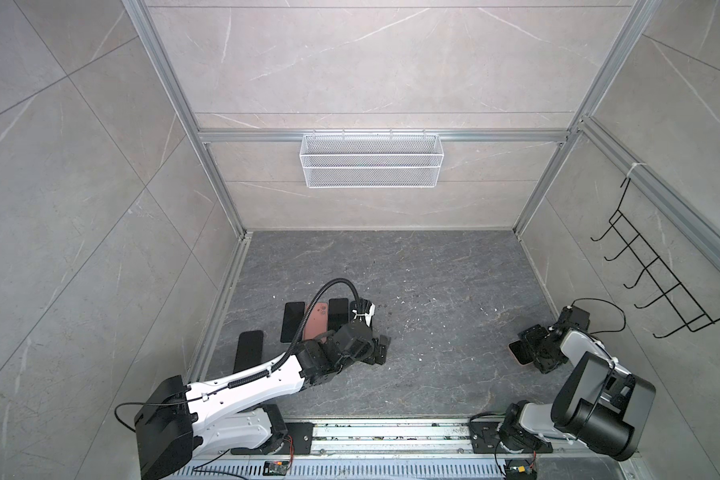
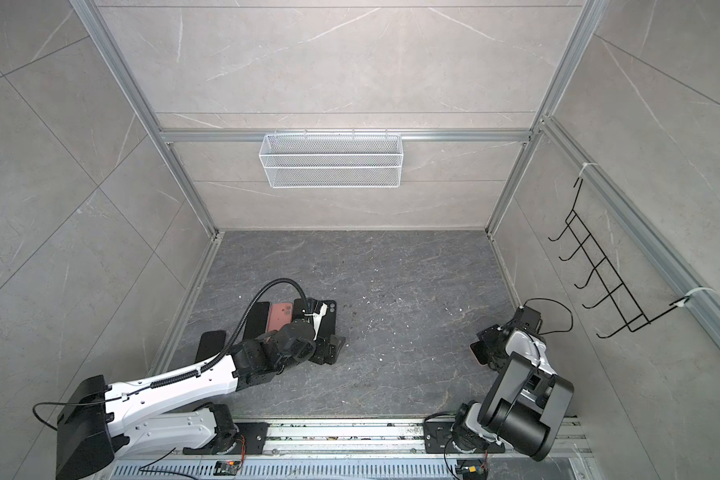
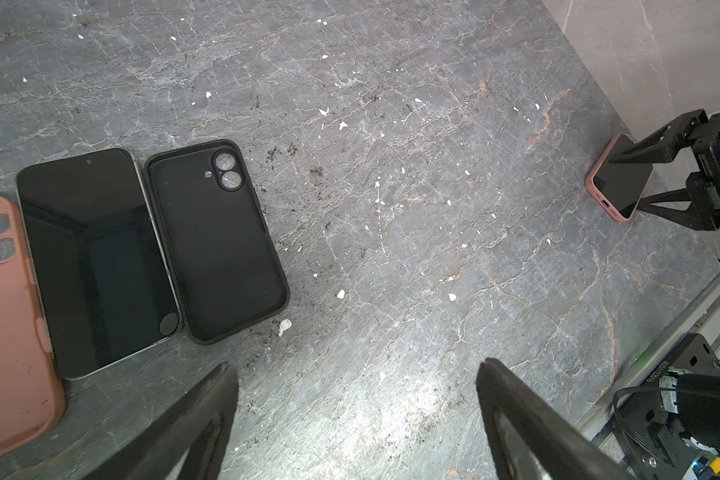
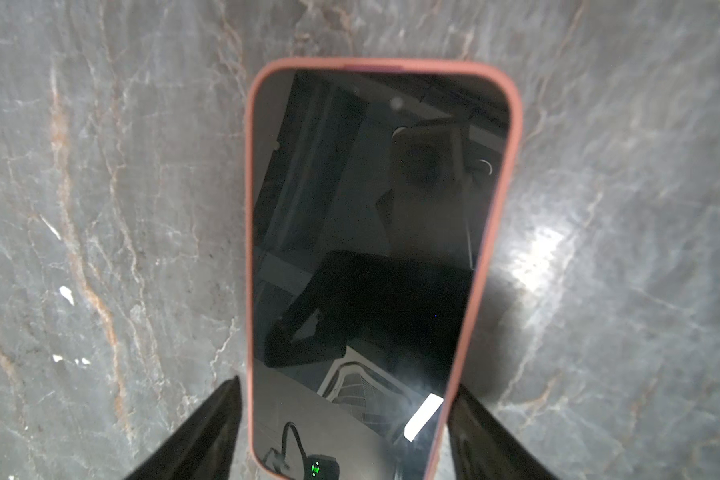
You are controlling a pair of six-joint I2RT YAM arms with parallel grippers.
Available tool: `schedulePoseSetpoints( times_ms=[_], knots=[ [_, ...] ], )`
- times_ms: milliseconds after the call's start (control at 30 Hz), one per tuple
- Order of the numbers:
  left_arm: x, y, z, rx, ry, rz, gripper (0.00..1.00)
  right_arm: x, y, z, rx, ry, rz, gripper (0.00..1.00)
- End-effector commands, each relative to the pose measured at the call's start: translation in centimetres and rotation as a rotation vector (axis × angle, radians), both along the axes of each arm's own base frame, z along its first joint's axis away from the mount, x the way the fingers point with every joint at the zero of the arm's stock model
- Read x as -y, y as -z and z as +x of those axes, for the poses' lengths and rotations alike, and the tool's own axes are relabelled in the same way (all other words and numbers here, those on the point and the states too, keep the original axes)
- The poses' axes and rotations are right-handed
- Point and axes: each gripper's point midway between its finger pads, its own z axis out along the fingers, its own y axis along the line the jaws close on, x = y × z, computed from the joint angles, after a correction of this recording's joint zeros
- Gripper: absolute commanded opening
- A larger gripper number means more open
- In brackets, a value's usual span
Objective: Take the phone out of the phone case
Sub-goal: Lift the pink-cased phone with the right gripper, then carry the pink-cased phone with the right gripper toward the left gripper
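Pink silicone rims the phone that lies between my right fingers: the pink case wraps it all round, screen up. It sits on the grey desk, well apart from the black case, over toward my right arm's base. My right arm is folded back on itself with the wrist dipped low and one finger along each long edge of the case. Whether they press it or only flank it I cannot tell.

My left arm reaches out long and low. My left fingers are spread wide and released over bare desk, near the black case.

The black case lies open side up, showing only its own lining. Just beside it, on the side away from my right arm, lies a bare phone, screen up. A second pink case lies beyond that.
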Motion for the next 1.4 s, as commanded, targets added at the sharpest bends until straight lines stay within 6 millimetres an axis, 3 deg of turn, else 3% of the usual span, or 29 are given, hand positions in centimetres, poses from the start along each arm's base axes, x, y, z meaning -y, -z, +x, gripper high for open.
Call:
schedulePoseSetpoints(
  times_ms=[0,200,633,1000,1367],
  knots=[
    [1.1,-1.8,0.5,0.023,0.009,-0.046,0.92,-0.8,1.5,-1.3,-0.080,-0.004,0.030,0.84],
    [1.2,-1.7,0.6,0.022,0.012,-0.040,0.92,-0.5,2.2,-1.9,-0.157,0.013,0.021,0.89],
    [2.1,-1.3,0.7,0.007,0.026,-0.041,0.92,-1.1,2.6,-1.7,-0.273,-0.008,-0.022,0.89],
    [1.4,-1.6,0.6,0.017,0.013,-0.044,0.92,-2.1,2.5,-0.8,-0.225,-0.056,-0.015,0.69],
    [0.2,-1.7,0.5,0.030,-0.023,-0.039,0.92,-4.7,1.9,1.5,-0.124,-0.178,0.020,0.50]
  ],
)
